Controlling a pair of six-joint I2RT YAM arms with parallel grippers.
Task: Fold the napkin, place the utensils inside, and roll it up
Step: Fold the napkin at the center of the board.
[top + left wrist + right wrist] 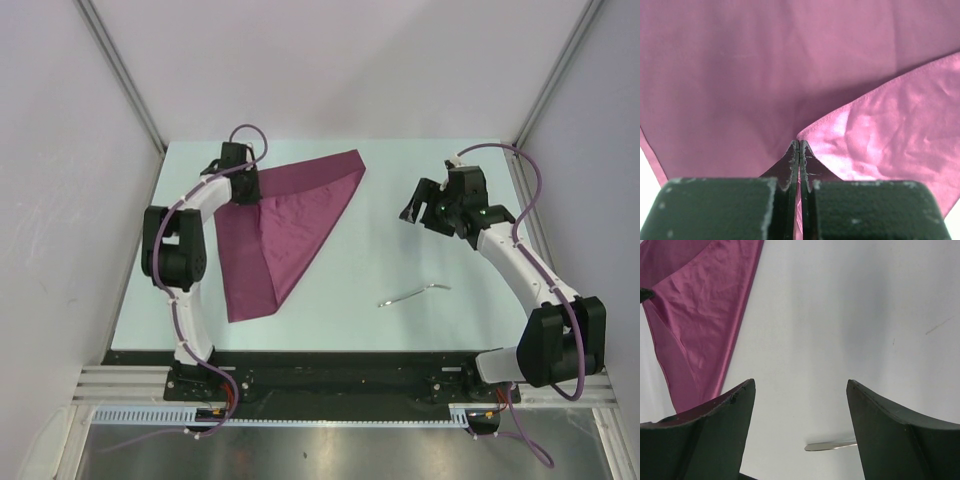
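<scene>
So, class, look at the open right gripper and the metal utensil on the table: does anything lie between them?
Nothing visible does. Only bare table separates the right gripper from the utensil. The napkin lies off on the left side, pinched by the left gripper.

Top view overhead, far; wrist views close, low; all share napkin (290, 225).

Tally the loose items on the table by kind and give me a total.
Napkin: 1
Utensil: 1
Total: 2
</scene>
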